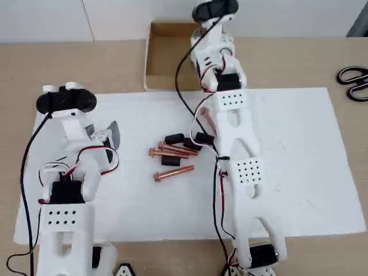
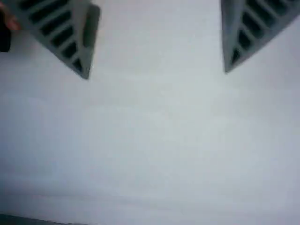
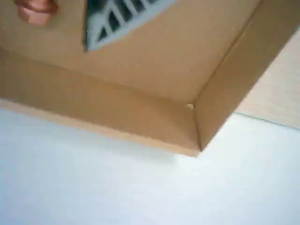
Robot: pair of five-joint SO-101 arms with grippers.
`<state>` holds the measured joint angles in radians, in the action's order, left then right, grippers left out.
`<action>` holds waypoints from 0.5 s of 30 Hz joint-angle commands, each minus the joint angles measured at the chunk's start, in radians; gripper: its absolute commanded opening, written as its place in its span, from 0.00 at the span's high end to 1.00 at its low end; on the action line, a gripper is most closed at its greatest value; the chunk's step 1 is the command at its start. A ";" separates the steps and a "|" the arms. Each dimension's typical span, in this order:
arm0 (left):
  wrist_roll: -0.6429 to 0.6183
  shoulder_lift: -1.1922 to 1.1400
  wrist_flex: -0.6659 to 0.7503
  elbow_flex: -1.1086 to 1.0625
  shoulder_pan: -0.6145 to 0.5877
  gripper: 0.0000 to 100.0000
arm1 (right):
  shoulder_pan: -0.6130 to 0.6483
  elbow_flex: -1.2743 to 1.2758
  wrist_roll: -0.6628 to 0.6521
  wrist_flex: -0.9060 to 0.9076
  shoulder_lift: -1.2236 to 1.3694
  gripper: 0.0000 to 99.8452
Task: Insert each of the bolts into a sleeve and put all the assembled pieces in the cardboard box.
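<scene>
My right arm [image 1: 230, 103] stretches across the white sheet to the cardboard box [image 1: 164, 57], its wrist above the box's right side. Over the box floor [image 3: 154, 51], my right gripper [image 3: 63, 28] shows one grey finger [image 3: 117, 18] with a copper bolt end [image 3: 35, 9] right beside it, which looks held. Several copper bolts [image 1: 172, 151] and black sleeves [image 1: 174, 139] lie loose mid-sheet, with one bolt [image 1: 173, 172] a little nearer. My left gripper [image 1: 103, 135] hovers left of them, open [image 2: 155, 72], over bare sheet with nothing between its fingers.
The white sheet [image 1: 299, 149] covers most of the wooden table. Scissors [image 1: 353, 80] lie on the wood at the far right. The box's near wall and corner [image 3: 194, 122] stand against the sheet's far edge.
</scene>
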<state>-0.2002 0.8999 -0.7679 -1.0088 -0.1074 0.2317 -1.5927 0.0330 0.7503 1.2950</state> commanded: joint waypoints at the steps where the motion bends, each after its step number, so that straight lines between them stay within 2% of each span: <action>1: 0.006 0.008 0.000 0.007 0.000 0.82 | -0.012 -0.091 -0.009 0.160 -0.061 0.86; 12: 0.002 0.006 0.000 0.002 0.000 0.82 | 0.047 -0.089 -0.008 0.880 -0.410 0.87; 15: 0.002 0.006 0.000 0.002 -0.002 0.82 | 0.071 -0.089 -0.011 0.935 -0.455 0.87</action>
<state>-0.2018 0.8999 -0.7679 -1.0088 -0.1074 0.2885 -1.6280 0.0330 1.6249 0.9467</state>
